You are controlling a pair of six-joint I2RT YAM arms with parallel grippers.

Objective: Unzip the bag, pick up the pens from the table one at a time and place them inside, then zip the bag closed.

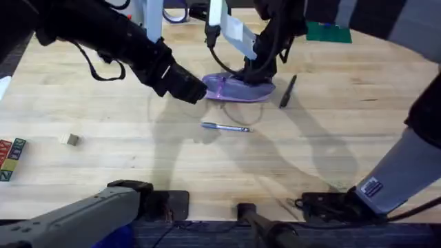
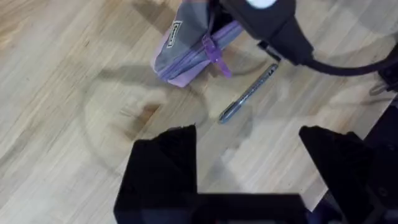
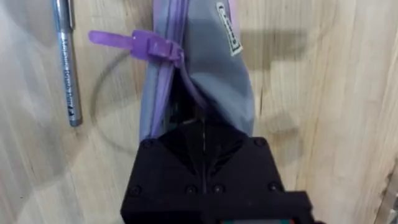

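On the table (image 1: 331, 131), nearest the arms' bases, the silver pen (image 1: 226, 127) lay flat on bare wood, well clear of both grippers. At the table's left edge sat a small wooden block (image 1: 68, 140) and some coloured letter blocks (image 1: 9, 158).

Farther out lay the bag (image 1: 238, 89), lavender with a grey panel. In the left wrist view the bag (image 2: 186, 46) showed its grey side and a purple zipper pull (image 2: 214, 53) hanging from the zipper, with the silver pen (image 2: 249, 93) just beside it.

The left gripper (image 1: 189, 89) hung just left of the bag's left end, apart from it; in its own view its two black fingers (image 2: 161, 168) stood wide apart with nothing between them.

The right gripper (image 1: 256, 74) came down on the bag's right half. In its own view the fingers (image 3: 202, 134) were pressed together on the bag (image 3: 211, 74) at the zipper line, reaching into the open zipper. The zipper pull (image 3: 134, 43) stood out sideways ahead of the fingers, and the zipper gaped a little between pull and fingers. The silver pen (image 3: 67, 62) lay alongside.

Just right of the bag, the black pen (image 1: 287, 91) lay on the table, slanted, near the right gripper but untouched.

Beyond, at the far edge, a green object (image 1: 329, 32) rested on the table.
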